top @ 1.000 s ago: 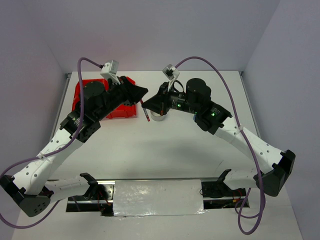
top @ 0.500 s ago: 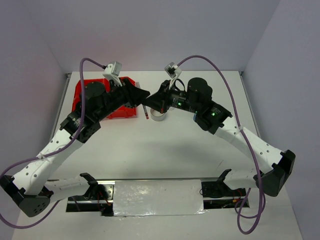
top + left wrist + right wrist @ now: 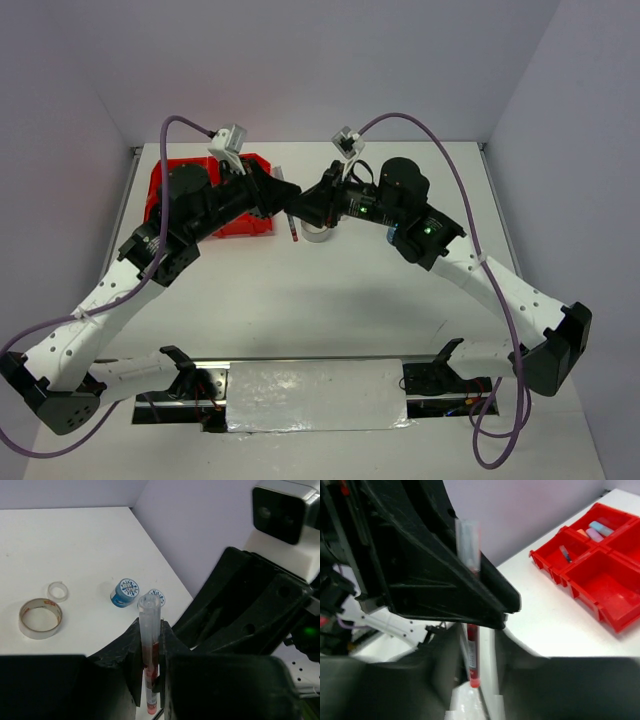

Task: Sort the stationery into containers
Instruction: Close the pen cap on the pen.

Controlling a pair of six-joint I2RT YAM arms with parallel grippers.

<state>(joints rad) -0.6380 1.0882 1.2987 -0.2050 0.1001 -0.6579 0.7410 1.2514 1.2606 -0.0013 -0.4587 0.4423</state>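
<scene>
White table (image 3: pixel 320 310), pale lilac walls (image 3: pixel 320 60) on three sides. Left arm (image 3: pixel 150 250) and right arm (image 3: pixel 470 265) both reach in and meet over the far middle of the table.

Red bin (image 3: pixel 607 587) sits far left, four compartments. One holds short sticks (image 3: pixel 594 532) (orange-white, lilac, light blue), the next holds a blue pen (image 3: pixel 565 553), and the two nearer ones look bare.

Left gripper (image 3: pixel 150 665) is clamped on the red pen (image 3: pixel 149 630). The fingers press both sides of the barrel about mid-length, and the clear end sticks out past them. Right gripper (image 3: pixel 472 650) has its jaws parted around the same pen, with a gap on each side, so it is not gripping. The pen is in the air between the two grippers, off the table.

Left on the table, past the grippers: grey tape ring (image 3: pixel 40 618), small clear ring (image 3: pixel 57 591) just beside it, and two blue-white tubs (image 3: pixel 124 592) close together.

The step looks like a hand-over of the pen, right to left.
- The left pinch must be firm, because a thin barrel can pivot.
- The right gripper should spread wide and back straight off along its own axis, not sideways, so it doesn't drag the tip.
- Only after that should the left arm swing to the bin. The compartment with the blue pen is the likely target. Lower the pen in lengthwise before letting go.
</scene>
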